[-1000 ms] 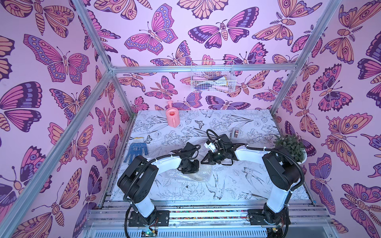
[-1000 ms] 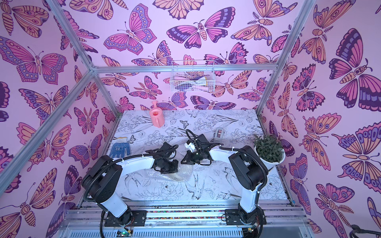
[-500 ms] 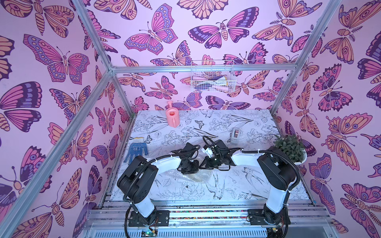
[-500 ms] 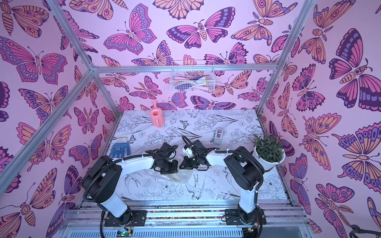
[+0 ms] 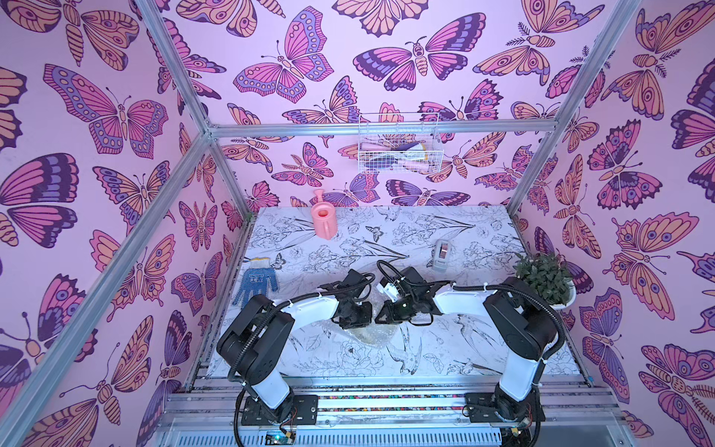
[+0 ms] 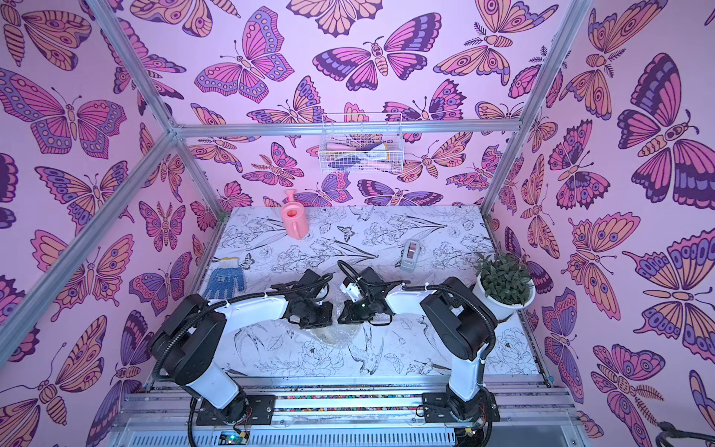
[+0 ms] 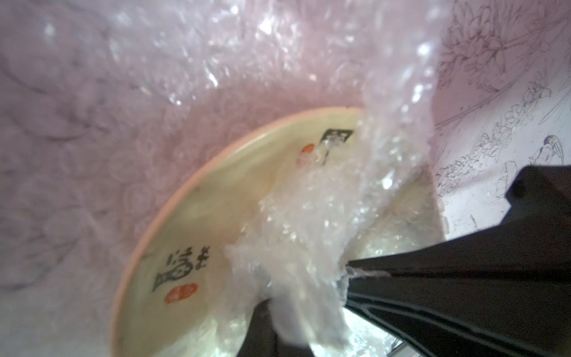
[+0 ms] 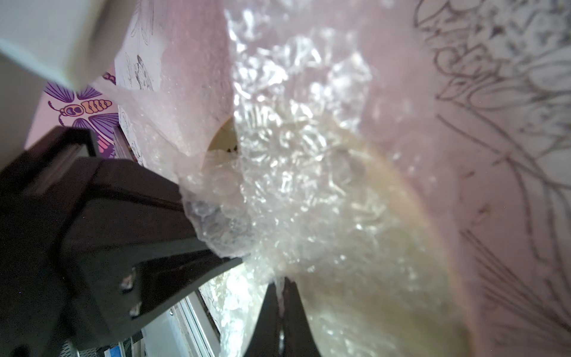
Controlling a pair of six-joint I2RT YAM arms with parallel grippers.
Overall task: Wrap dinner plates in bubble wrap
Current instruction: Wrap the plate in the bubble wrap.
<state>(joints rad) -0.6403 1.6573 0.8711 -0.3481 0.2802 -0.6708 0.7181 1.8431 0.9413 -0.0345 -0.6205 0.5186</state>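
Over the plate (image 7: 191, 228), bubble wrap (image 7: 296, 235) in left tool (image 7: 266, 304), right tool (image 8: 279, 287).

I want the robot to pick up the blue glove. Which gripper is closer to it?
Left. The left gripper pinches the bubble wrap on the side toward the glove; the right gripper pinches it on the far side, toward the plant.

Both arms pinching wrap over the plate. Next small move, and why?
My guess: carry the left fingers with their pinched fold across the bare part of the plate. These and the right fingers are shut on the bubble wrap, close together above the plate. The right wrist view shows wrap over most of it; the left wrist view shows cream surface and rim motifs uncovered.
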